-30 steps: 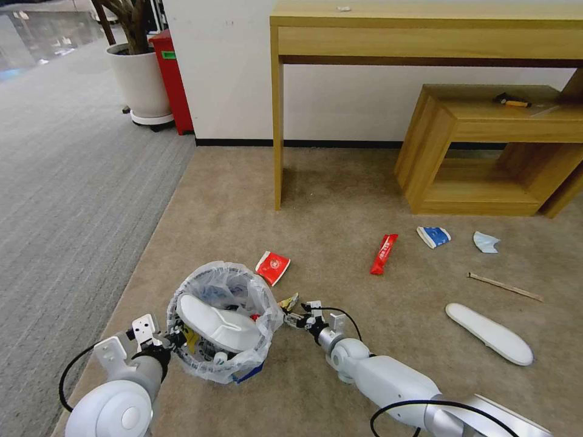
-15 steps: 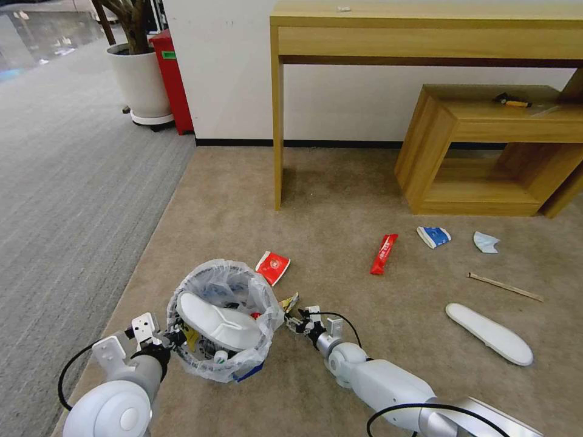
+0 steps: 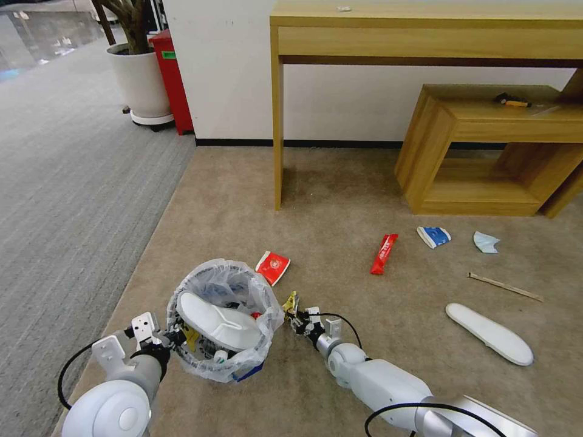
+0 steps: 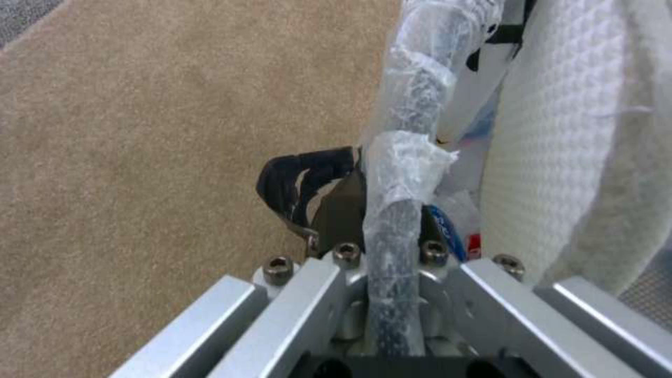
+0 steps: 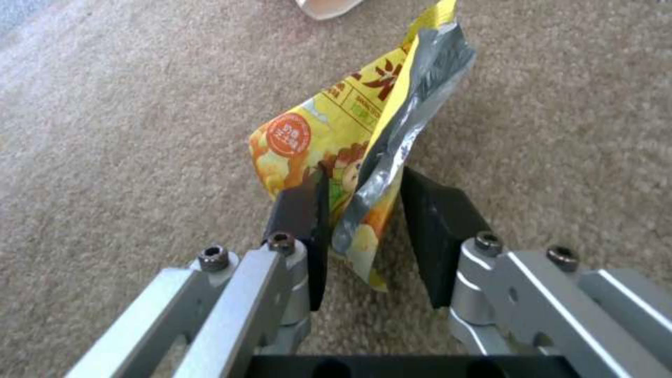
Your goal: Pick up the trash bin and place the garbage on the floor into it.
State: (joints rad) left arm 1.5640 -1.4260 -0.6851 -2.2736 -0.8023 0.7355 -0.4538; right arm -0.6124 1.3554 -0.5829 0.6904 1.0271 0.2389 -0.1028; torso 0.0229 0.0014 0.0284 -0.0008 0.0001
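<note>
The trash bin [image 3: 209,364], black with a clear bag liner, stands on the beige floor [image 3: 340,200] and holds a white slipper [image 3: 217,321]. My left gripper [image 3: 173,337] is shut on the bagged rim [image 4: 396,210], with the slipper [image 4: 560,131] close beside it. Just right of the bin, my right gripper [image 3: 295,314] is closing on a yellow snack wrapper [image 5: 336,136] that stands upright [image 3: 290,301]. Garbage on the carpet: a red packet [image 3: 272,267], a red wrapper [image 3: 384,254], a blue-white packet [image 3: 433,237], a pale blue mask [image 3: 486,242], a wooden stick [image 3: 504,286] and another white slipper [image 3: 489,333].
A wooden desk [image 3: 425,30] stands against the far wall, with a low wooden shelf [image 3: 486,145] at the right. At the back left are a white plant pot [image 3: 141,82] and a red box [image 3: 172,79]. Grey ribbed carpet [image 3: 67,182] borders the left.
My right gripper has lowered a little, and the yellow wrapper has gone from lying flat to standing upright between its fingers. The left arm and bin have stayed put.
</note>
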